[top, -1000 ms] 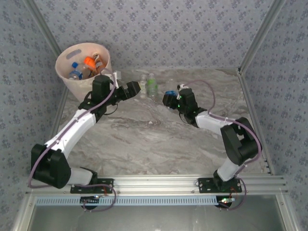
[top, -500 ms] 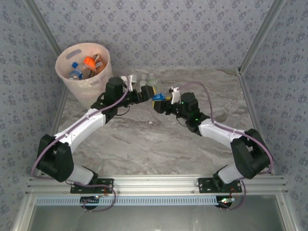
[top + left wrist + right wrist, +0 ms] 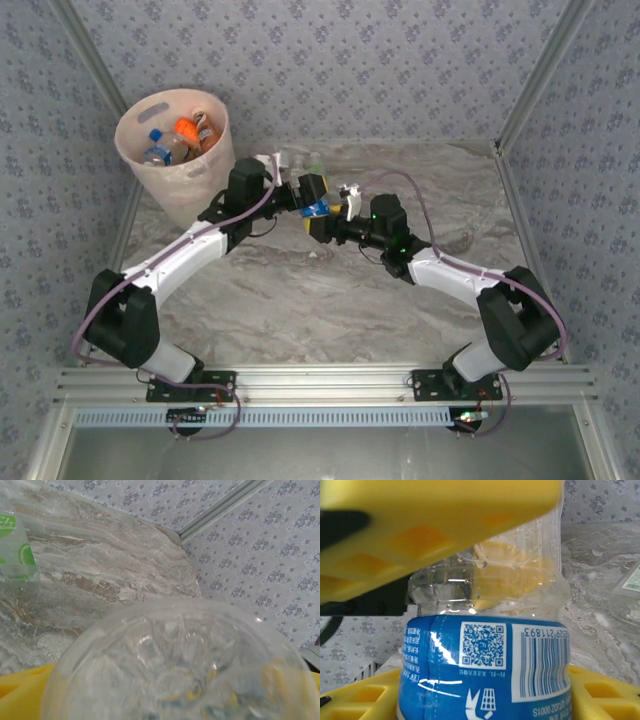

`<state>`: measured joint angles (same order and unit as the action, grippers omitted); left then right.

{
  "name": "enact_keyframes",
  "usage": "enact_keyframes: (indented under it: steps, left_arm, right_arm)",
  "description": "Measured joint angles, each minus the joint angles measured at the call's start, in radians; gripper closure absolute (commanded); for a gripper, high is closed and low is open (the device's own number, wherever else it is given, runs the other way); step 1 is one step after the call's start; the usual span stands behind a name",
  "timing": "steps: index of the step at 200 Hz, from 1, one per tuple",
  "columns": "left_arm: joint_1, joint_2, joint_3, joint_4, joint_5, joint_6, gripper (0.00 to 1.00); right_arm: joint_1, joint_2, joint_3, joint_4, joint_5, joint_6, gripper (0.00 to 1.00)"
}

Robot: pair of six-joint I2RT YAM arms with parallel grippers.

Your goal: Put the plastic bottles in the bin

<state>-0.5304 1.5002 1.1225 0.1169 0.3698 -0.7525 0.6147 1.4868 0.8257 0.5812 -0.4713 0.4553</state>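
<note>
One blue-labelled bottle point(image 3: 485, 680), clamped in the right gripper point(image 3: 330, 224), apparently pokes into the wide-spread left gripper point(image 3: 311, 190).

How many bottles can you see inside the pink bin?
3: bluish bottle at left, orange bottle centre, reddish bottle at right; more may be hidden.

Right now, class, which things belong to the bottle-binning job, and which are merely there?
Job: pink bin; bottles inside it; held blue-label bottle; green-label bottle.
Not the job: table; patterned walls; metal rail.
</note>
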Motion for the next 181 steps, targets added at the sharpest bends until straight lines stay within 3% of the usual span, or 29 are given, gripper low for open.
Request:
enact_keyframes:
  steps: [56,120,140,149,181]
  left_arm:
    - [0.0,0.013,0.0,0.056,0.019,-0.025,0.38]
    - [0.0,0.019,0.006,0.063,0.023,-0.038,0.4]
    - [0.002,0.024,0.012,0.062,0.031,-0.031,0.4]
    - [0.008,0.024,0.013,0.058,0.034,-0.026,0.4]
    - [0.052,0.024,0.052,0.013,0.034,0.0,0.4]
  right_arm:
    - [0.003,0.008,0.006,0.008,-0.019,0.004,0.43]
    - [-0.016,0.01,0.009,0.01,-0.048,0.002,0.29]
    - [-0.034,0.01,0.009,0.023,-0.076,0.001,0.16]
    - [-0.048,0.009,0.009,0.036,-0.091,0.002,0.01]
    - [-0.116,-0.029,-0.004,0.041,-0.129,-0.008,0.0]
